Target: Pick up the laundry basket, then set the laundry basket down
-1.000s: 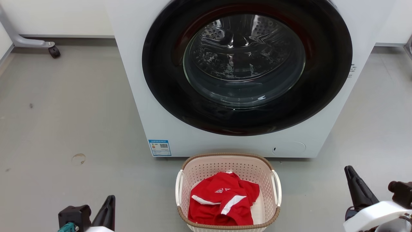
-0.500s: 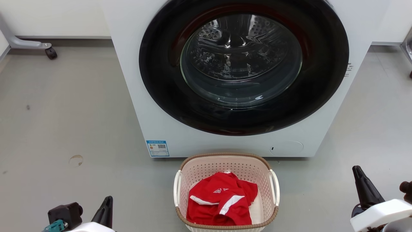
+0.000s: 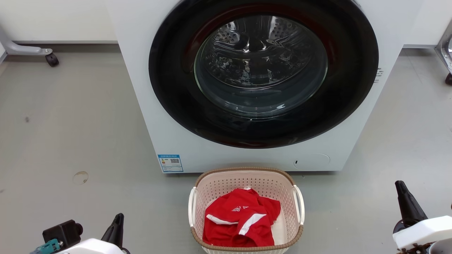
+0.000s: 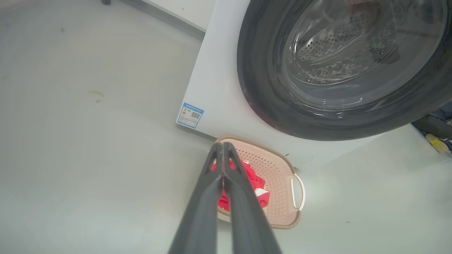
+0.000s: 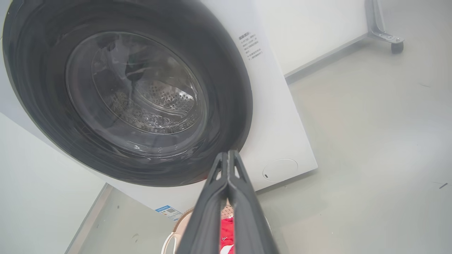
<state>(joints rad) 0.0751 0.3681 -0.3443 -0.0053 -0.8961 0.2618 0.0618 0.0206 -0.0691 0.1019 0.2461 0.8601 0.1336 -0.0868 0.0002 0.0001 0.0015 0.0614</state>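
Observation:
The laundry basket (image 3: 243, 182) stands on the grey floor just in front of the washing machine, pale and perforated with a brown rim and two white side handles. A red garment (image 3: 240, 220) with white stripes lies inside it. My left gripper (image 3: 119, 216) is at the lower left, well left of the basket, fingers shut and empty. In the left wrist view the pressed-together fingers (image 4: 222, 145) overlap the basket (image 4: 273, 165). My right gripper (image 3: 399, 183) is at the lower right, well clear of the basket, also shut and empty. Its fingers (image 5: 229, 152) point toward the machine, with the basket (image 5: 175, 231) low in that view.
The white washing machine (image 3: 139, 91) with its round dark glass door (image 3: 263, 70) rises directly behind the basket. Open grey floor (image 3: 70, 123) lies on both sides. Caster legs of stands sit at the far left (image 3: 51, 60) and far right (image 3: 448, 78).
The head camera has turned slightly, sliding the scene left. My right gripper has drifted outward to the right and my left arm outward to the left. The basket stays put.

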